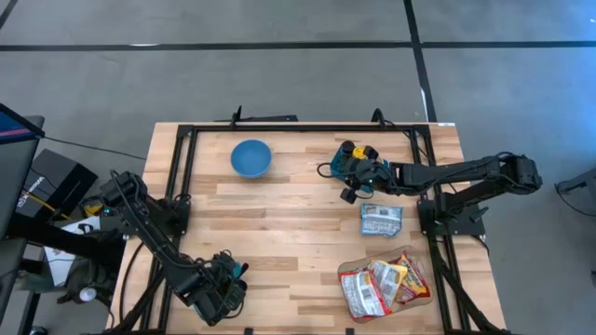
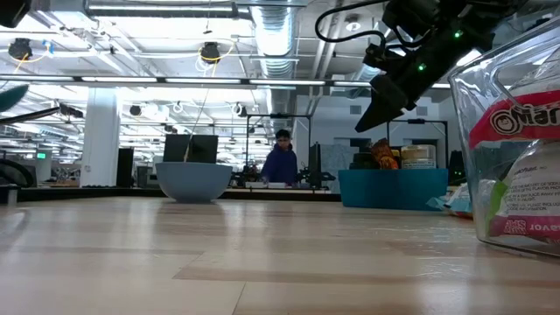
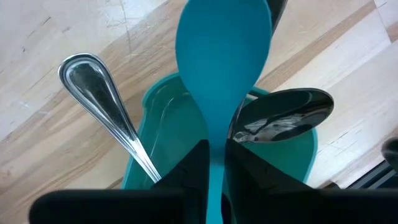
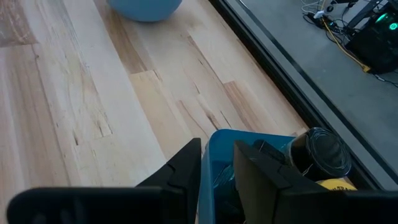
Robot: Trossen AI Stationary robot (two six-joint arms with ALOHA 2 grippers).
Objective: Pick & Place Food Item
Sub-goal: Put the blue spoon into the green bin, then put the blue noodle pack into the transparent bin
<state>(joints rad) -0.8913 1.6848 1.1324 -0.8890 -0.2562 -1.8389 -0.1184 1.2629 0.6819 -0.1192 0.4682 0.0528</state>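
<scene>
My left gripper (image 1: 223, 284) (image 3: 216, 149) is near the table's front left, pointing down over a teal cup (image 3: 298, 149) of cutlery, shut on a teal spoon (image 3: 224, 56). One metal spoon stands bowl-up in that cup, and another metal utensil handle-up. A blue bowl (image 1: 250, 158) (image 2: 192, 181) rests on its base at the far left. My right gripper (image 1: 356, 186) (image 4: 217, 146) hangs above the near edge of a blue bin (image 1: 358, 156) (image 2: 394, 187), fingers slightly apart and touching nothing. A silver food packet (image 1: 381, 220) lies flat near it. My left gripper pinches the teal spoon's handle (image 3: 215, 163) between its two fingers, just below the spoon's bowl. The fingers come from above, pointing steeply down. The spoon stands upright, bowl up; the fingers hide its lower end, so whether it is still in the cup cannot be told.
A clear tub of snack packets (image 1: 384, 284) (image 2: 516, 149) stands near the front right. The blue bin holds a dark jar (image 4: 320, 152) and yellow items. A black frame rail (image 1: 307, 128) runs round the table. Bare wood lies across the table's middle (image 1: 289, 223).
</scene>
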